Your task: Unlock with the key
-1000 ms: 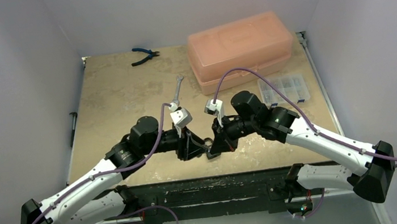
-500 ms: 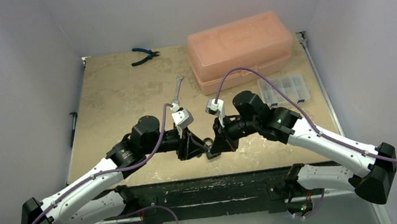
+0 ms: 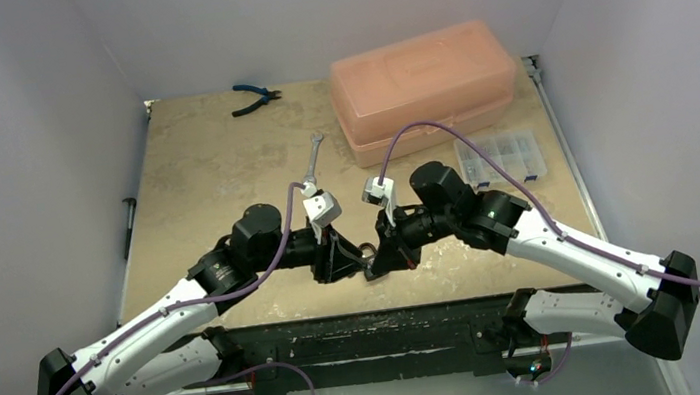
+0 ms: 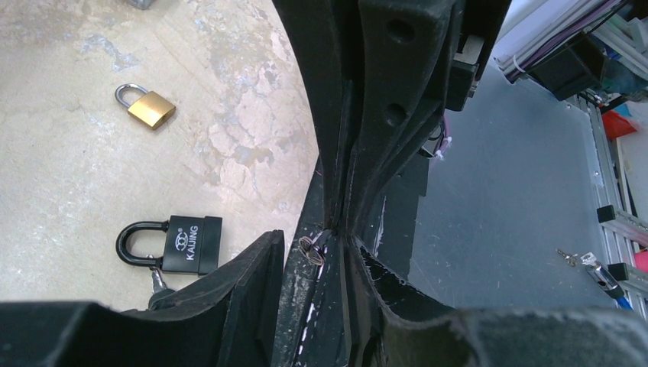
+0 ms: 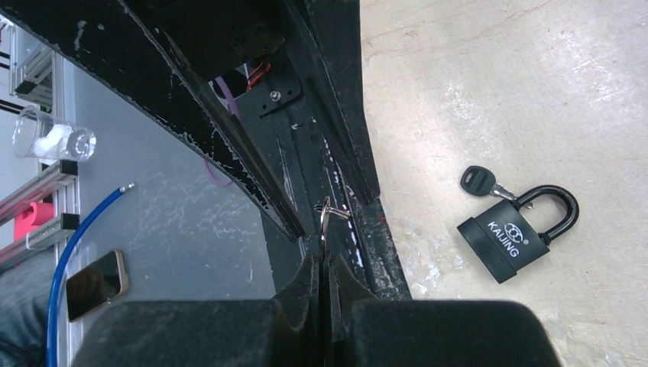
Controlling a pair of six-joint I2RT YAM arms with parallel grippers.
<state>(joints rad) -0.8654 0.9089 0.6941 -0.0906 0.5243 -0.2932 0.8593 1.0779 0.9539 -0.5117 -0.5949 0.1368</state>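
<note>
Key ring [image 5: 324, 215] sits clamped in right gripper [image 5: 325, 264] at the table edge [image 3: 270, 318]; left gripper [image 4: 317, 251] stands parted. KAIJING padlock [image 5: 516, 233] lies on open tabletop [image 5: 497, 92].

The right claw [image 5: 325, 264] hides all but a metal ring [image 5: 325, 214] of what it pinches. A finger [image 4: 229, 290] of the left claw [image 4: 319, 248] covers part of the key [image 4: 158, 280].

Soft, even light fell from overhead, tinting the walls [image 3: 18, 148] faintly violet. The left gripper [image 4: 321, 245] and right gripper [image 5: 325, 256] read near-black, their detail crushed. Beyond the claws the table [image 5: 497, 92] glared pale and the padlock [image 5: 512, 229] was sharp. Nearest the lens the fingers [image 5: 229, 329] blurred. A key ring [image 5: 325, 210] glinted at the right gripper's pinched tips.
</note>
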